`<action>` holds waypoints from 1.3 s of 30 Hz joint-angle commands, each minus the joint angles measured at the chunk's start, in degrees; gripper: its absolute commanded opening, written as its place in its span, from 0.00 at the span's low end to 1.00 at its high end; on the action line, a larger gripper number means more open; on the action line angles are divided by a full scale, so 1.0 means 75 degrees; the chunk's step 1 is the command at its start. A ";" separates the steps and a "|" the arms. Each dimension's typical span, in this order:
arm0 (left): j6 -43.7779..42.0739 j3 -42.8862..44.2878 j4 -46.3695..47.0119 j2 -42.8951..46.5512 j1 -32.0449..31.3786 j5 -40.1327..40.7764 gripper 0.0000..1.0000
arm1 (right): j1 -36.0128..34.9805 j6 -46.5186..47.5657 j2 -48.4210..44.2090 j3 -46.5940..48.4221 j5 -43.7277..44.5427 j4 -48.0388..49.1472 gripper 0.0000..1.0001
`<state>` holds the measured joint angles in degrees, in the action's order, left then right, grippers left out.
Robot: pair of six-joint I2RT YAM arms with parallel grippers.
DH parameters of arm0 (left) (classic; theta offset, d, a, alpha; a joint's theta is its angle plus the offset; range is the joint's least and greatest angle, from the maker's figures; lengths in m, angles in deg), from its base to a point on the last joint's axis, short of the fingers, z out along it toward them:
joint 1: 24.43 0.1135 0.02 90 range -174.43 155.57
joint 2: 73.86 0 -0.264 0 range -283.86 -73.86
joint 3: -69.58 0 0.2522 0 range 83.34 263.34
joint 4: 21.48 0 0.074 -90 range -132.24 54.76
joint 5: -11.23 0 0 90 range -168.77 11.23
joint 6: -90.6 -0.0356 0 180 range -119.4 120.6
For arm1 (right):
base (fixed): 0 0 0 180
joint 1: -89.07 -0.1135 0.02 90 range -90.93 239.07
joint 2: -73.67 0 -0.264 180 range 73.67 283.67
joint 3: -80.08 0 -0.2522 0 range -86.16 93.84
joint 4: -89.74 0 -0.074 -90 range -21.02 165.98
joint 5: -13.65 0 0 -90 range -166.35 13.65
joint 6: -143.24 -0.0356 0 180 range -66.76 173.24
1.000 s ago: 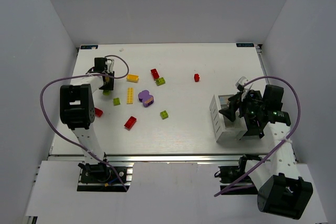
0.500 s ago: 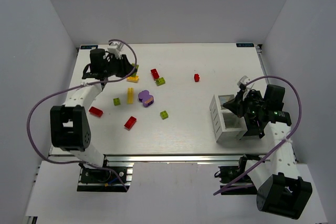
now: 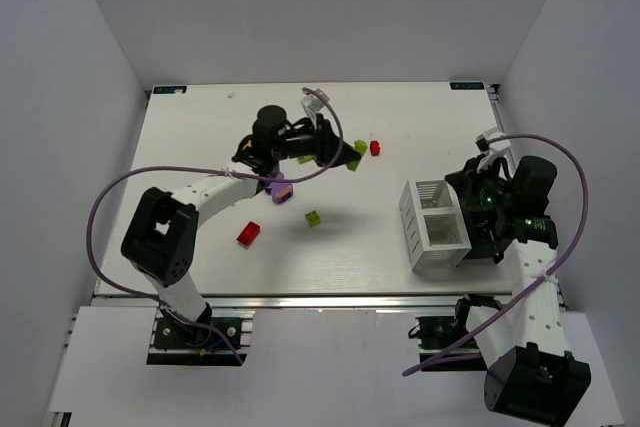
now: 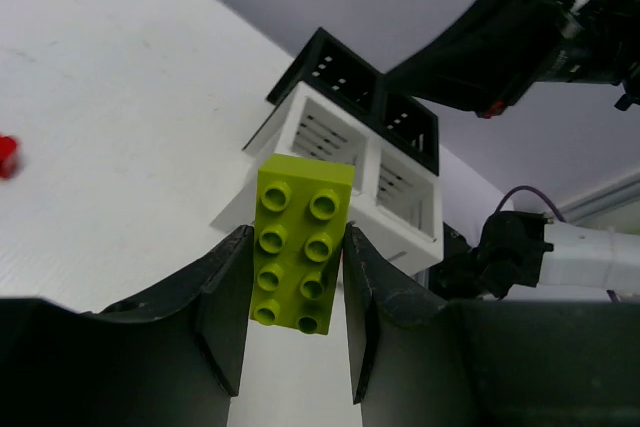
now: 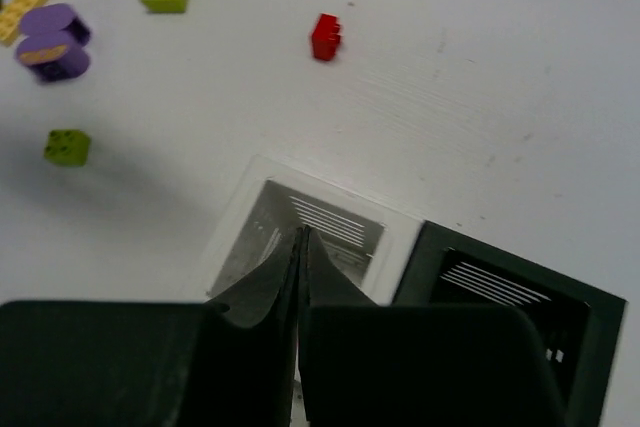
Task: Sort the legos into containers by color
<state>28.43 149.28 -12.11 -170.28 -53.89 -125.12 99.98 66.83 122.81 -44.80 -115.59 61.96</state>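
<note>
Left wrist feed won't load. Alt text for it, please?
The left claw grips a lime green eight-stud brick by its long sides, studs facing the camera. Behind it stands the container block, white compartments nearer, black ones and the right arm beyond; a red brick lies at the left edge.

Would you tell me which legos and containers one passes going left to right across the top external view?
red brick → purple piece → loose lime brick → held lime brick in the left gripper → small red brick → containers
</note>
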 commanded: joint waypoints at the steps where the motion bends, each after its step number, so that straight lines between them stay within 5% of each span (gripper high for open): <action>1: 0.0741 0.0162 0.1460 -0.0127 -0.0642 0.0798 0.00 | 0.0161 -0.0803 -0.0119 0.0087 0.1572 0.0685 0.00; 15: 0.0684 0.3559 0.1652 -0.3642 -0.2718 0.2171 0.00 | 0.0525 -0.0921 -0.0318 -0.0042 0.1834 0.0850 0.00; 26: -0.0008 0.4182 0.0420 -0.4019 -0.3128 0.2394 0.03 | 0.0560 -0.0874 -0.0342 -0.0054 0.1658 0.0826 0.00; 31: -0.0160 0.4170 0.0091 -0.3984 -0.3128 0.2570 0.28 | 0.0595 -0.0850 -0.0353 -0.0054 0.1471 0.0780 0.00; 33: -0.0161 0.4112 0.0126 -0.3937 -0.3128 0.2559 0.59 | 0.0642 -0.0850 -0.0365 -0.0054 0.1378 0.0780 0.00; 39: -0.0172 0.4345 0.0138 -0.3621 -0.3197 0.2430 0.65 | 0.0735 -0.0792 -0.0365 -0.0089 0.1167 0.0768 0.00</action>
<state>27.99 179.31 -11.02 -201.99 -77.14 -106.39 104.90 60.53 120.96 -44.82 -105.02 65.90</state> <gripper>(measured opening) 0.652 0.013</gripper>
